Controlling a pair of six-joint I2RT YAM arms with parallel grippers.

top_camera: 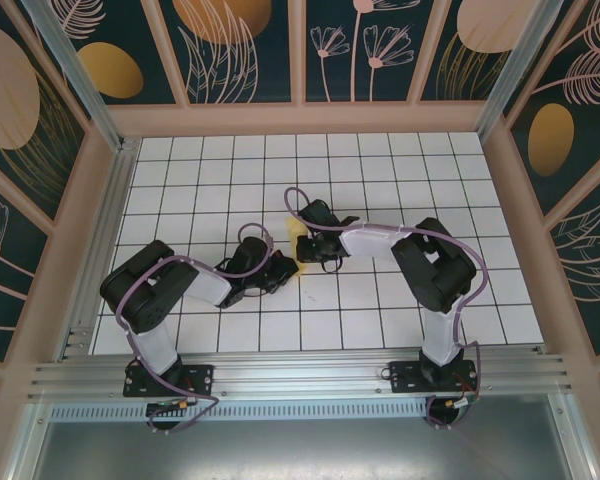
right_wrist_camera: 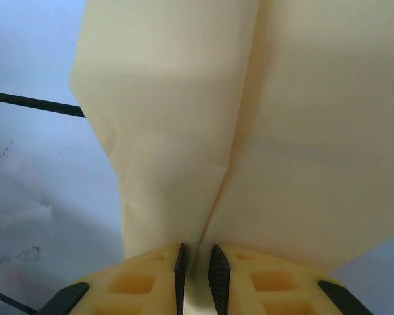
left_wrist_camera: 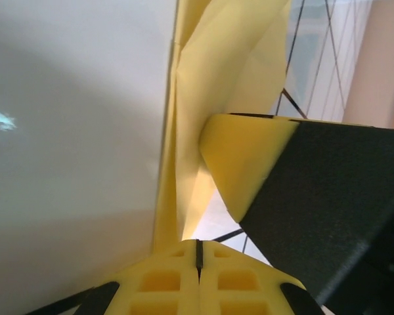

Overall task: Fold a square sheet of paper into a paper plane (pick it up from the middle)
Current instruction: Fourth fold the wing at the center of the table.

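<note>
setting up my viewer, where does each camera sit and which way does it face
top external: above, behind the bases, looking down at tiled table; both arms, left gripper, right gripper
left wrist: on left arm, along its shut fingers at folded paper
right wrist: on right arm, along fingers pinching it
shared: folded paper

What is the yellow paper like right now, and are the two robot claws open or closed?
paper: folded, with a crease down its middle, held by both grippers.
left gripper: shut, seemingly pinching the paper's edge.
right gripper: shut on the paper's crease.
</note>
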